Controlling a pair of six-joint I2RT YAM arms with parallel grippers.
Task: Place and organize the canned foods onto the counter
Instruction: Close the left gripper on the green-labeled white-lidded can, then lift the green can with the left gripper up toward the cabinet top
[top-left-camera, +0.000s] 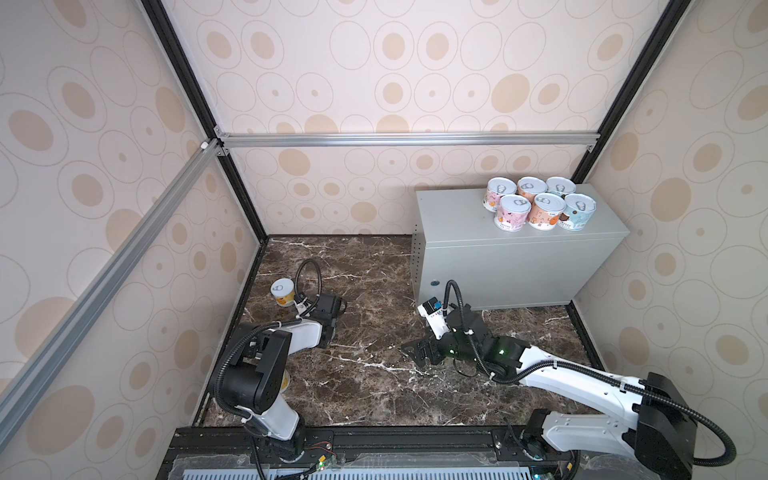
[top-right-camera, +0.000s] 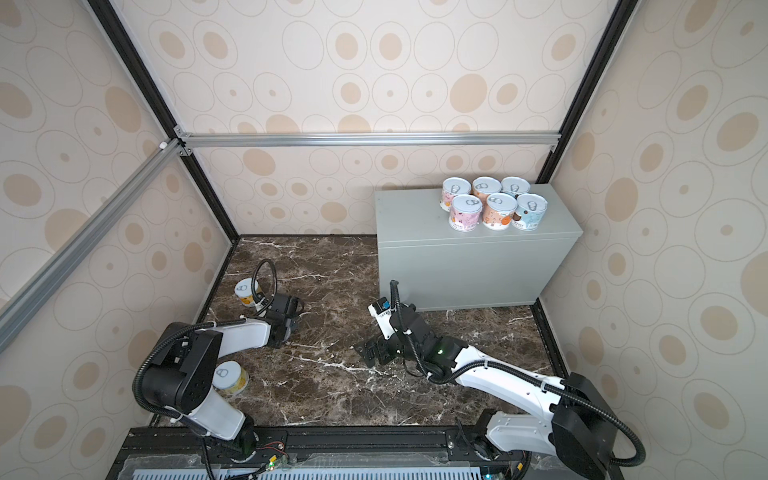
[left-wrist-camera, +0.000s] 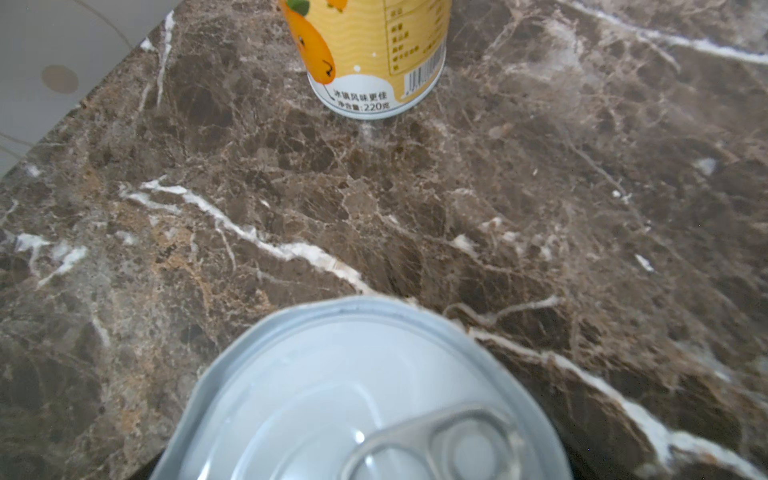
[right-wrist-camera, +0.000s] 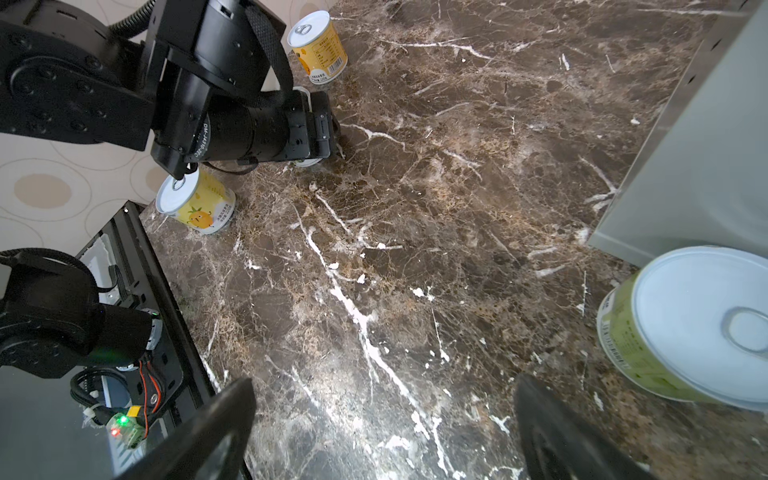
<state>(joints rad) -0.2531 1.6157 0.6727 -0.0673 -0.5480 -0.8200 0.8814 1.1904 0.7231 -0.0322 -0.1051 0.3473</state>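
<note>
Several canned foods (top-left-camera: 540, 203) stand in two rows at the right end of the grey counter (top-left-camera: 449, 216). On the brown marble, one yellow can (top-left-camera: 283, 292) stands at the far left and another (top-right-camera: 230, 376) shows beside the left arm's elbow. My left gripper (top-left-camera: 332, 309) hangs low over a further can. That can's silvery lid (left-wrist-camera: 332, 395) fills the near part of the left wrist view, and the fingers are hidden there. My right gripper (right-wrist-camera: 384, 386) is open over bare marble. A green can (right-wrist-camera: 681, 332) stands just outside one of its fingers.
The counter's front corner (right-wrist-camera: 706, 166) rises right behind the green can. Patterned walls close in the marble floor (top-left-camera: 374, 374) on three sides. A black rail (top-left-camera: 415, 440) carrying both arm bases runs along the near edge.
</note>
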